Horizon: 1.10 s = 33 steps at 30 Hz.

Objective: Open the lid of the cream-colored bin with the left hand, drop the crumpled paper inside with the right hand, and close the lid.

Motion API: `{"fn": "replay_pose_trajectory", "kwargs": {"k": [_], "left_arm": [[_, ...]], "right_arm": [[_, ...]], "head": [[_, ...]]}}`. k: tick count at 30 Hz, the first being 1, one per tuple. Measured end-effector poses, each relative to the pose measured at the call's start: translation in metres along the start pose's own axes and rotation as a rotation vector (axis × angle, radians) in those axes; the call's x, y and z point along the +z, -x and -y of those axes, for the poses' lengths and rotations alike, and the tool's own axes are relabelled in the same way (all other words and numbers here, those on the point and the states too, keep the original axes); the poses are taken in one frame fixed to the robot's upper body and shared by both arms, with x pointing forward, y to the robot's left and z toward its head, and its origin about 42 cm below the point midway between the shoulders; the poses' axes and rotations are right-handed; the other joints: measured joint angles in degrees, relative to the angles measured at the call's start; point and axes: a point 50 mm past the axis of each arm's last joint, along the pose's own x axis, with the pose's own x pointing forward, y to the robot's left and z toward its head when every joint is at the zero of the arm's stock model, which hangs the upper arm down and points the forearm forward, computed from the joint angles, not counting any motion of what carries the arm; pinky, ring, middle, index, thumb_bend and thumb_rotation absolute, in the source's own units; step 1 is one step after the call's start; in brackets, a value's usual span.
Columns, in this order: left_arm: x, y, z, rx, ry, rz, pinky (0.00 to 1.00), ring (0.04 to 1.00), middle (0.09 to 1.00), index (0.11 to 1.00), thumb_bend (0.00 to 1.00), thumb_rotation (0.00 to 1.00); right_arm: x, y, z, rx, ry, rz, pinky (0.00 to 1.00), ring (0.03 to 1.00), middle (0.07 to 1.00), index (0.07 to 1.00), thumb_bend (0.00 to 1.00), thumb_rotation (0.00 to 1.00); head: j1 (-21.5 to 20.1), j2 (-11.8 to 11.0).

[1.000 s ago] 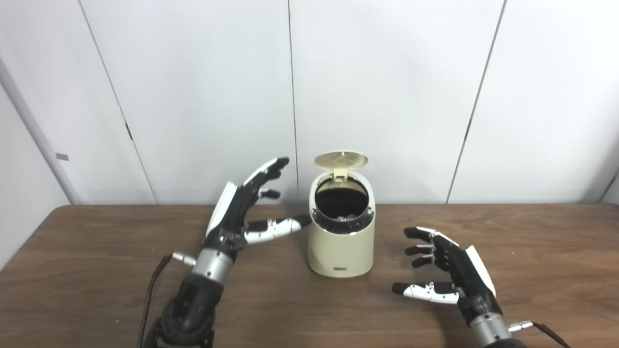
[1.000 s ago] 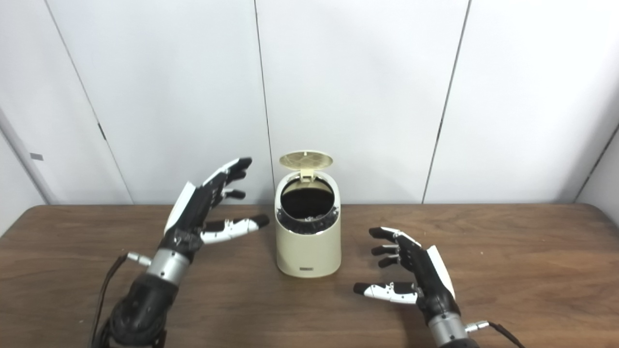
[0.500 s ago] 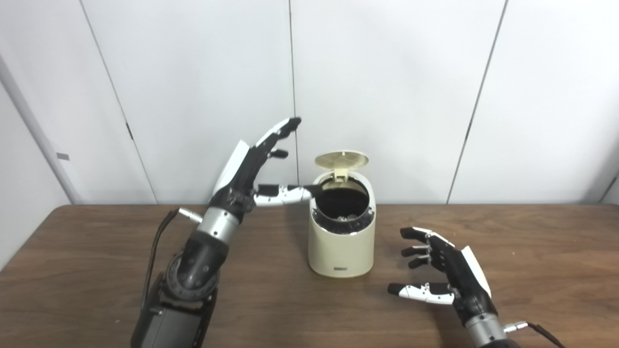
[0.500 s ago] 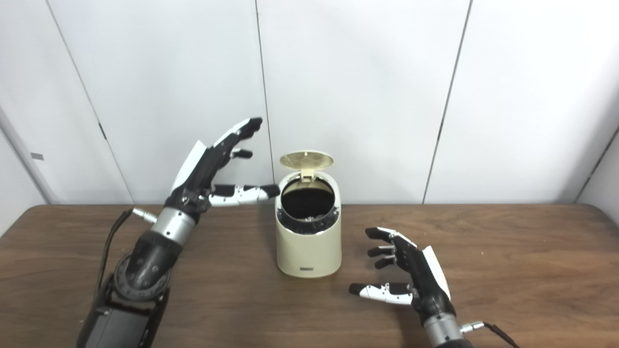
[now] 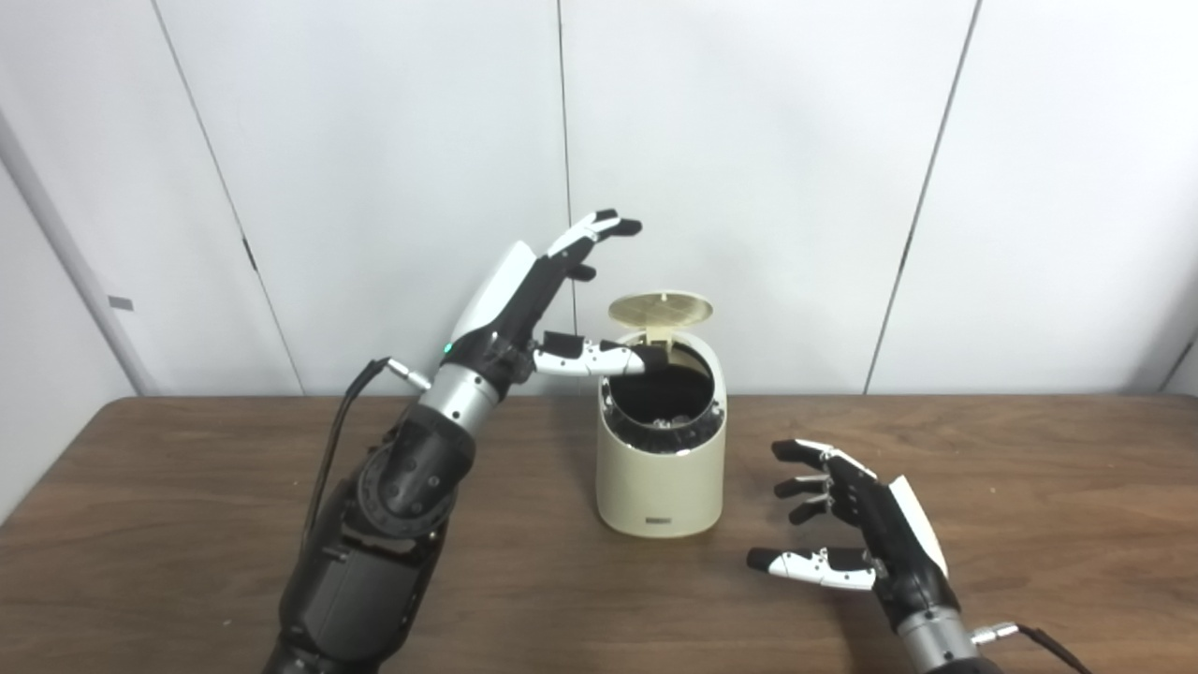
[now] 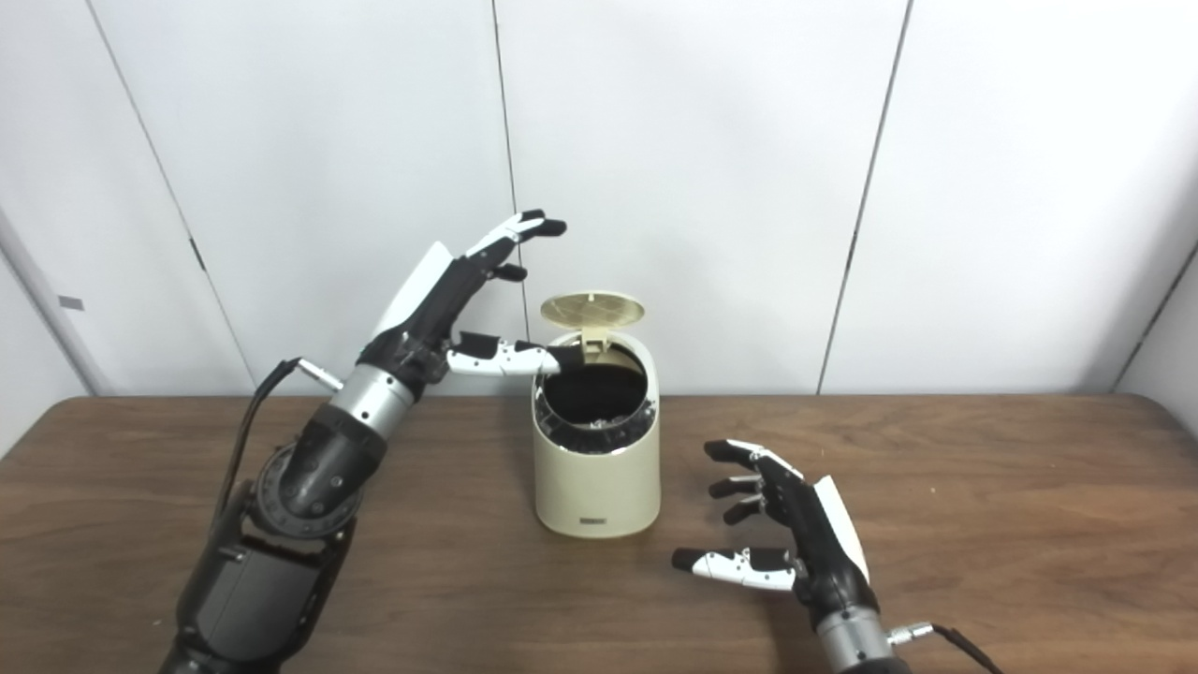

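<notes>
The cream-colored bin (image 5: 661, 459) stands mid-worktop (image 5: 187, 487), lid (image 5: 660, 309) upright. The left hand (image 5: 533, 309), fingers apart, hovers beside the lid; the right hand (image 5: 866, 529), fingers spread, hangs empty near the bin's right.

brown wood-grain table (image 5: 187, 524) filling the lower frame from 3 through 6 to 9 o'clock, white panelled wall (image 5: 749, 140) behind at 12, vertical dark seams between panels, small grey tag (image 5: 120, 303) on wall at 9 o'clock

White panelled wall (image 5: 749, 140) with dark seams, brown wooden table (image 5: 1029, 487)
</notes>
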Motion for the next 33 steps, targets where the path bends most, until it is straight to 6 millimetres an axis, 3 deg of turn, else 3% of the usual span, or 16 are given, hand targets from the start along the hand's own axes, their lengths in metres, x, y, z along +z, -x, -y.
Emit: {"fn": "replay_pose_trajectory", "kwargs": {"k": [10, 19, 33], "left_arm": [[-0.004, -0.002, 0.012, -0.101, -0.093, -0.010, 0.78, 0.925, 0.901, 0.857, 0.92, 0.35], [-0.009, 0.000, 0.017, -0.194, -0.177, -0.027, 0.84, 0.996, 0.859, 0.827, 0.94, 0.36], [-0.011, 0.004, 0.016, -0.254, -0.278, -0.051, 0.89, 1.000, 0.830, 0.800, 0.96, 0.40]], "right_arm": [[0.001, 0.000, -0.004, -0.015, -0.018, 0.000, 0.50, 0.659, 0.797, 0.740, 0.81, 0.09], [0.003, 0.000, -0.004, -0.018, -0.024, 0.003, 0.50, 0.662, 0.803, 0.743, 0.80, 0.09], [0.006, -0.001, -0.004, -0.020, -0.024, 0.011, 0.49, 0.662, 0.803, 0.742, 0.80, 0.10]], "head": [[-0.3, 0.1], [-0.6, 0.2], [-0.7, 0.6]]}}
